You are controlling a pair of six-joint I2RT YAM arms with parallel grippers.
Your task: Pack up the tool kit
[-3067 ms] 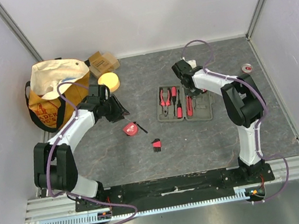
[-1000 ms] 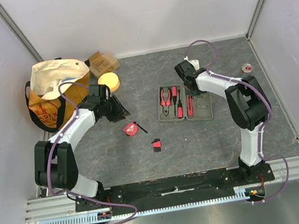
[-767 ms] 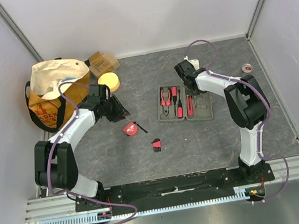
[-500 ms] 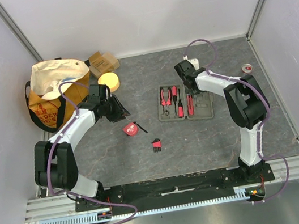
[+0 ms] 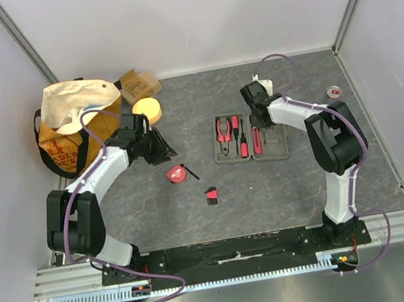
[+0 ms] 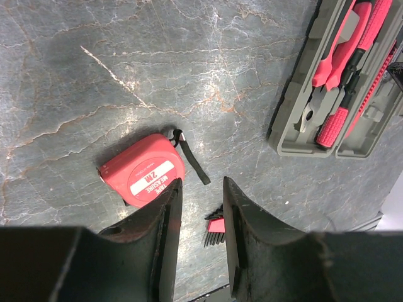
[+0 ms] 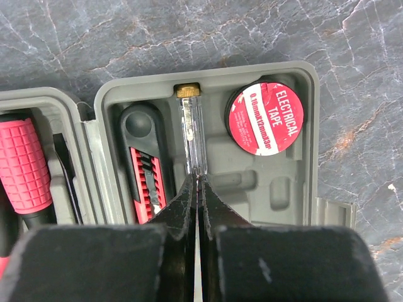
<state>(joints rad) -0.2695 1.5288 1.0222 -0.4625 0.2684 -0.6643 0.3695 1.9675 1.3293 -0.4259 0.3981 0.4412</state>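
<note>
Matt grey plastic case [image 7: 277, 182]; clear plastic tester [image 7: 192, 135], brass-capped; glossy red tape measure [image 6: 143, 171]; smooth stone-veined worktop [image 6: 126, 63].

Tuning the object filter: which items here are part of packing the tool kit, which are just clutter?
Job: tool case, tape measure, hex key set, tester screwdriver, electrical tape, pliers.
Lying about: tote bag, cardboard box, yellow disc, small roll.

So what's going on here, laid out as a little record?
Case: open tool kit case, partly filled
In case: pliers, electrical tape, tester screwdriver
Loose on table: tape measure, hex keys
Left gripper: open, near tape measure
Right gripper: shut on tester screwdriver
</note>
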